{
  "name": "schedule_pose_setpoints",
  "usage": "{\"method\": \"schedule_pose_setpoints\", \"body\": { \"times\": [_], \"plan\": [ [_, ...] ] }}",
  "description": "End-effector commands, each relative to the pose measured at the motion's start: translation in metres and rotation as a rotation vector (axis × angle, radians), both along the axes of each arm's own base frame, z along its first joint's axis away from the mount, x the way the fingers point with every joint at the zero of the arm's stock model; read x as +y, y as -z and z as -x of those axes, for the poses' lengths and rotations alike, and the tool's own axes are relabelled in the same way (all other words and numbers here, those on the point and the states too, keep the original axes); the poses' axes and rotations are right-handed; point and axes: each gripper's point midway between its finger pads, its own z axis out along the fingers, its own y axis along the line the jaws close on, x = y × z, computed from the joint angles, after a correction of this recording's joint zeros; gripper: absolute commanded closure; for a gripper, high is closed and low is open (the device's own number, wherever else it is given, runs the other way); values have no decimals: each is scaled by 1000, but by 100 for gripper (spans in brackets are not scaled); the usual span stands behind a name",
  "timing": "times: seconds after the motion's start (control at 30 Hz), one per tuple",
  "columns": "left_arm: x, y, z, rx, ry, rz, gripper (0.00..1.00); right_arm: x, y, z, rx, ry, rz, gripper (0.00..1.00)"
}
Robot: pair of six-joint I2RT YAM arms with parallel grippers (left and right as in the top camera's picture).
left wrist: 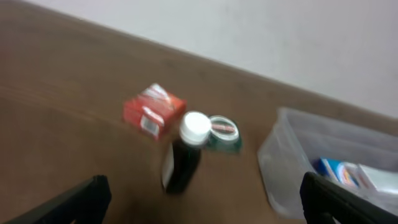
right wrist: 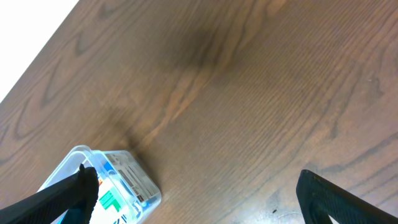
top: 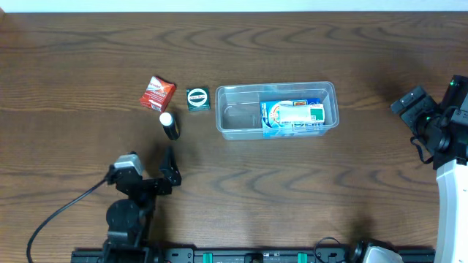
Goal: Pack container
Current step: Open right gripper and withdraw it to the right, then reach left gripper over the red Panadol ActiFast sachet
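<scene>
The clear container [top: 234, 126] lies at mid table with a blue, white and green box [top: 292, 115] in its right half. It also shows in the left wrist view [left wrist: 283, 168] and the right wrist view [right wrist: 140, 186]. Left of it lie a small black bottle with a white cap [top: 169, 125], a dark green round-lidded packet [top: 197, 98] and a red box [top: 157, 93]. My left gripper [top: 170, 169] is open and empty, just short of the bottle [left wrist: 185, 155]. My right gripper [top: 418, 109] is open and empty, well to the right of the container.
The table's far edge meets a pale wall beyond the items in the left wrist view. Bare wood lies between the right gripper and the container. A black cable [top: 62, 212] runs from the left arm's wrist at the front left.
</scene>
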Motion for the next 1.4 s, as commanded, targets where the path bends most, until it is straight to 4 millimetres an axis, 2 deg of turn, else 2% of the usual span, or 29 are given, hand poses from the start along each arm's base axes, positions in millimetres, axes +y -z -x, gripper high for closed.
{"method": "schedule_pose_setpoints", "body": {
  "times": [0.0,0.13,0.23,0.37,0.57,0.7,0.87,1.2,1.37],
  "plan": [
    [-8,-50,0,9,54,-21,2,-2,1,0,7,-5,8,1],
    [-6,-75,-18,187,72,-118,2,-2,1,0,7,-5,7,1],
    [-12,-80,-41,345,131,-172,2,-2,1,0,7,-5,8,1],
    [-20,-69,-77,593,237,-199,2,-2,1,0,7,-5,8,1],
    [-5,-39,-132,874,240,-187,2,-2,1,0,7,-5,8,1],
    [1,-13,-151,935,315,-258,2,-2,1,0,7,-5,8,1],
    [8,18,-162,972,382,-321,2,-2,1,0,7,-5,8,1],
    [15,35,-190,912,409,-386,2,-2,1,0,7,-5,8,1],
    [15,53,-205,923,334,-306,2,-2,1,0,7,-5,7,1]
  ]
}}
